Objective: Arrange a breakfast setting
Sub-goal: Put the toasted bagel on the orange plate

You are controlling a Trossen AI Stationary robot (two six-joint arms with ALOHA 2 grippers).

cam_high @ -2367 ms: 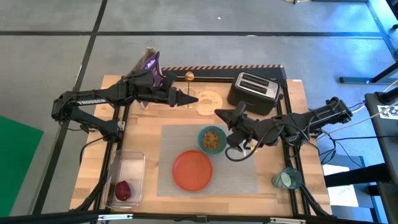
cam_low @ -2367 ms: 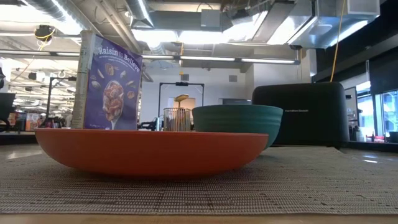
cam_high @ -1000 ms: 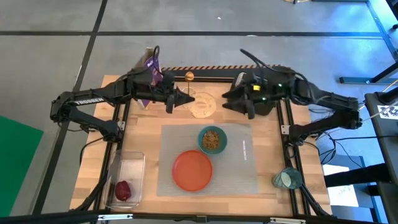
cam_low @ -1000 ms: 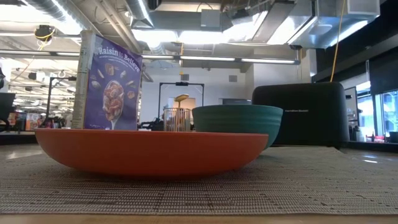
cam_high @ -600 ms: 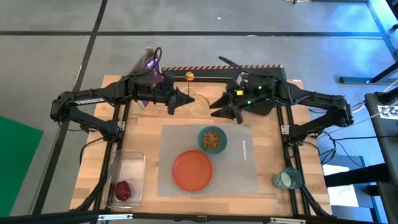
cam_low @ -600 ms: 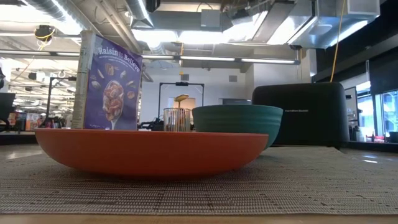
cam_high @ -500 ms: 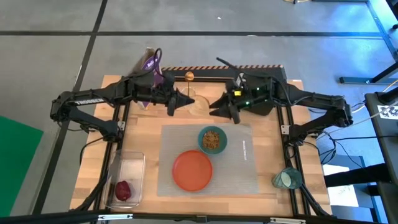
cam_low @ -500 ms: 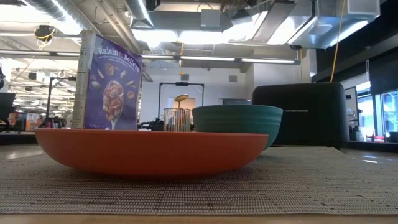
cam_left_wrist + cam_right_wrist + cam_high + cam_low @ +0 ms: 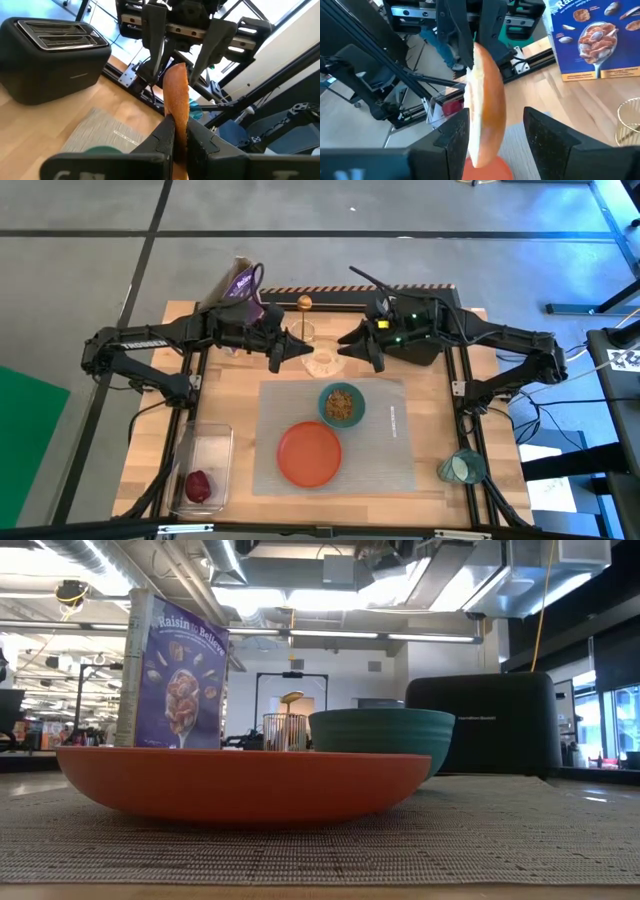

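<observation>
Bagel (image 9: pixel 176 95): hanging broad face up above the bare wood just behind the grey placemat (image 9: pixel 390 442), pinched by the left gripper (image 9: pixel 298 349), whose fingers (image 9: pixel 165 134) are pressing together on its near rim. Going left to right, with the placemat as landmark:

- Clear tub (image 9: pixel 203 469), sitting off the placemat's left edge, with the dark red fruit (image 9: pixel 198 485) lying in its near end.
- Cereal box (image 9: pixel 242 282), standing well behind the placemat's left corner.
- Left gripper, reaching in over the back-left of the placemat.
- Orange plate (image 9: pixel 308 453), resting on the placemat's near half.
- Teal bowl (image 9: pixel 341 403), sitting on the placemat just behind the plate.
- Right gripper (image 9: pixel 352 341), facing the left one, its fingers (image 9: pixel 546 131) spreading either side of the bagel's far rim; cannot tell whether they are touching it.
- Black toaster (image 9: pixel 418 345), standing behind the placemat's right corner, mostly under the right arm.
- Teal cup (image 9: pixel 460 468), sitting off the placemat's right edge.
</observation>
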